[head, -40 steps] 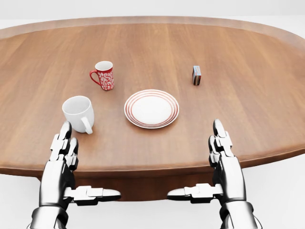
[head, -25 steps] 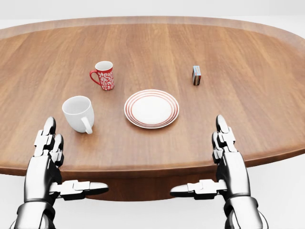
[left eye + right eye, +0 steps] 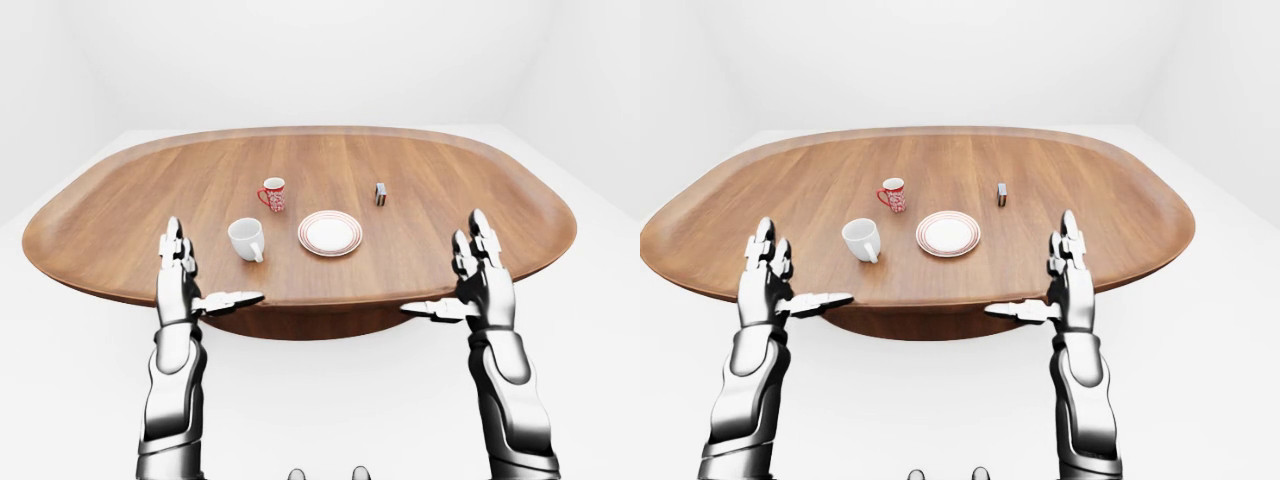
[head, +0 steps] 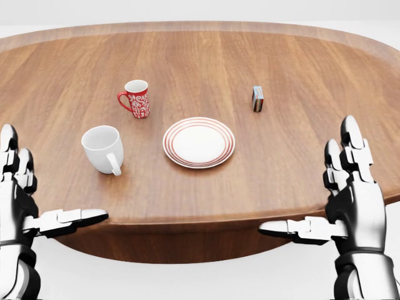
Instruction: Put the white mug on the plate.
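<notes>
A white mug (image 4: 103, 149) stands upright on the oval wooden table (image 4: 300, 69), its handle turned toward the bottom of the head view. A white plate (image 4: 199, 142) with red rings lies just right of it. My left hand (image 4: 28, 203) is open at the view's lower left, by the table's near edge, apart from the mug. My right hand (image 4: 334, 200) is open at the lower right, also by the near edge. Both hands hold nothing.
A red patterned mug (image 4: 136, 98) stands above the white mug in the head view. A small box (image 4: 257, 98) stands upright to the upper right of the plate. White floor and walls surround the table (image 3: 300, 170).
</notes>
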